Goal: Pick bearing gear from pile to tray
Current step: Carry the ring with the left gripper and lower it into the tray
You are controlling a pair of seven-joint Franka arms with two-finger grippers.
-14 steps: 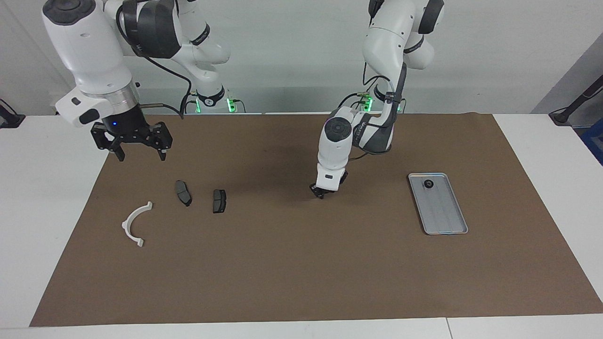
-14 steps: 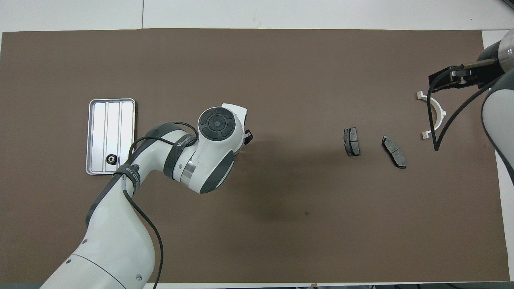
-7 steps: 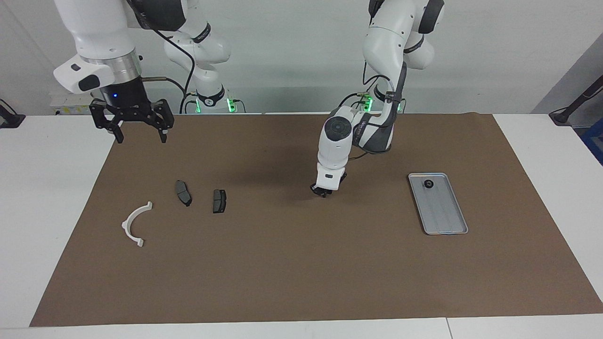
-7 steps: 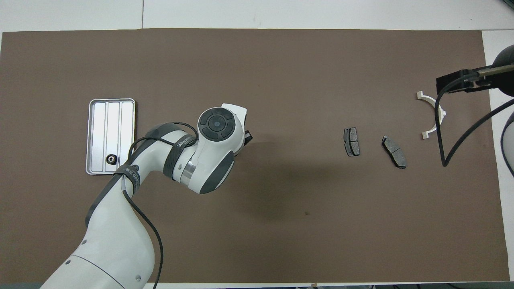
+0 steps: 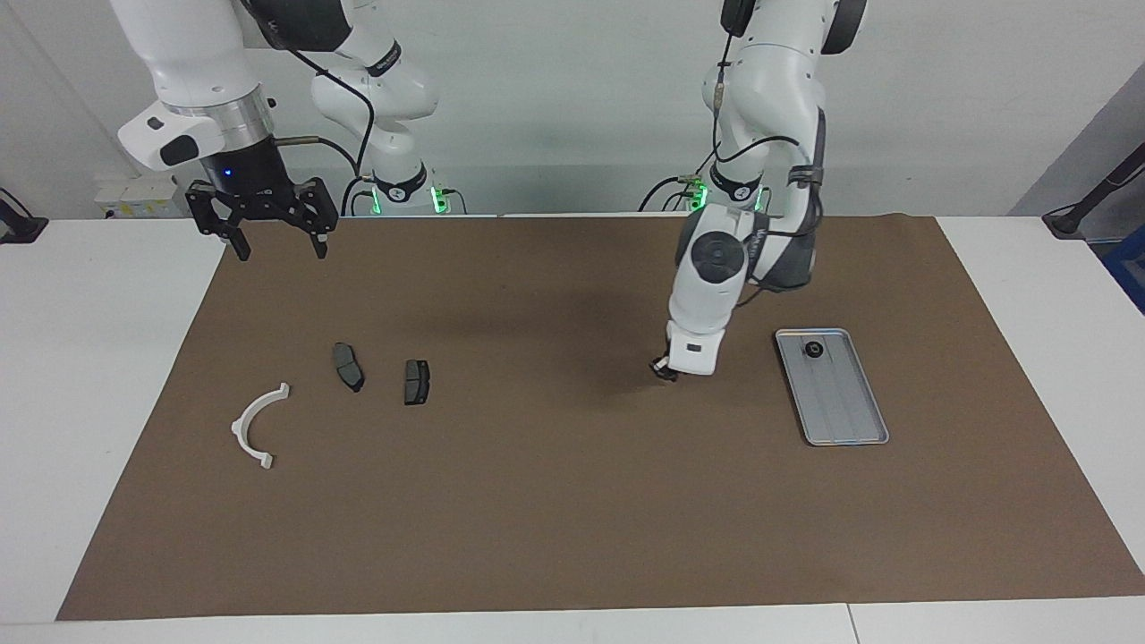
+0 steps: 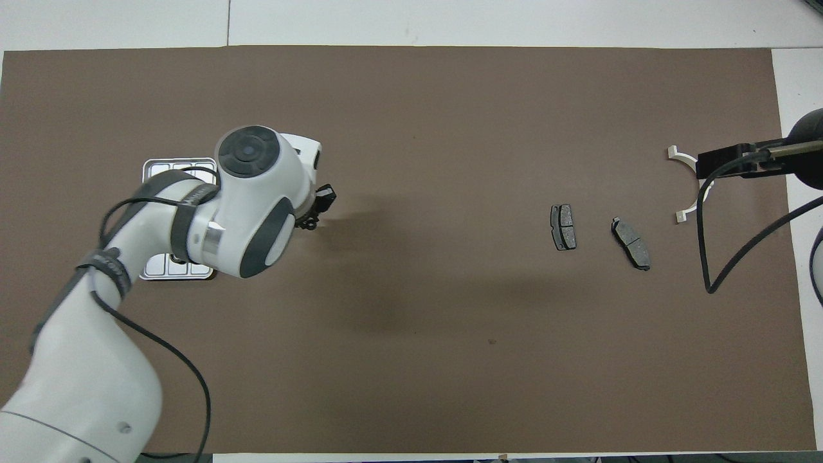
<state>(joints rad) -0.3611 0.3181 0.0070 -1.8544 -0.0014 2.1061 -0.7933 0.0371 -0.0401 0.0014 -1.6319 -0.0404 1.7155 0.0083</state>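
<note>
The right gripper (image 5: 277, 237) hangs high over the right arm's end of the brown paper mat (image 5: 555, 501), jaws spread wide and empty; the overhead view catches only a dark sliver of it (image 6: 726, 162) over the white plastic half-ring (image 6: 693, 186). It has climbed and pulled back toward its base since a second ago.

The flat silver-grey metal tray (image 5: 845, 420) sits toward the left arm's end of the table, and the facing view shows a small black round bearing gear (image 5: 814, 350) resting in its corner nearest the robots. From overhead that gear is hidden: the left arm's white wrist covers most of the tray (image 6: 157, 168).

The left gripper (image 5: 663, 369) is low over bare mat beside the tray, having swung toward it from mid-table. Its jaws are parted a little, most likely holding something I cannot make out; only a dark tip (image 6: 319, 204) pokes out.

Toward the right arm's end lies the pile: two dark grey brake pads (image 5: 348, 366) (image 5: 416, 381) side by side, apart, then the half-ring (image 5: 255, 427) farther from the robots, all unmoved. Between pads and left gripper the mat lies wide open, as does its whole outer edge.
</note>
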